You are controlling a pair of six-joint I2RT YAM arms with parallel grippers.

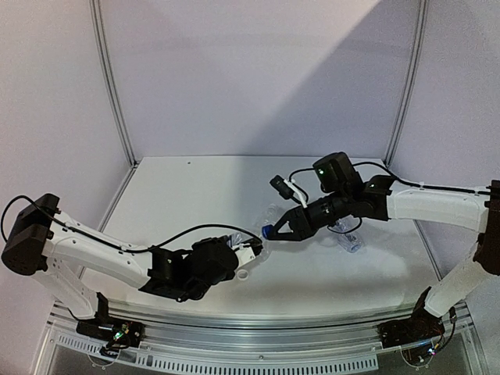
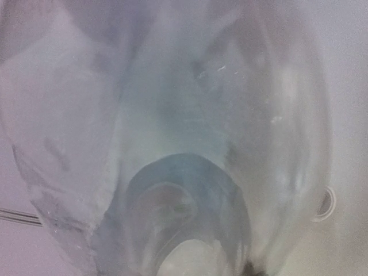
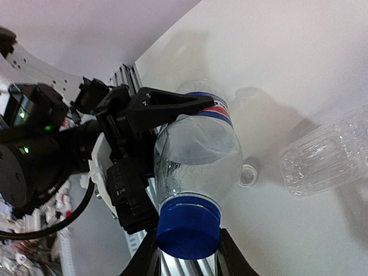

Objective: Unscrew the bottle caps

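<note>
Top external view: both arms meet over the middle of the table [image 1: 195,187], the left gripper [image 1: 250,253] reaching in from the near left and the right gripper [image 1: 275,232] from the right.
Left gripper: partly closed, its black fingers clamped around the body of the labelled bottle [image 3: 198,155] at the blue band.
Labelled bottle: held up off the table, tilted between the two arms, with its neck up towards the right arm.
Right gripper: closed on the blue cap [image 3: 188,227], one finger on each side.
Blue cap: sits on the bottle's neck.
White cap [image 1: 243,274]: lies loose on the table, just near of the held bottle.
Plain bottle [image 1: 350,241]: lies on its side to the right, under the right arm.
Left wrist view: filled by the bottle's blurred clear wall.
</note>
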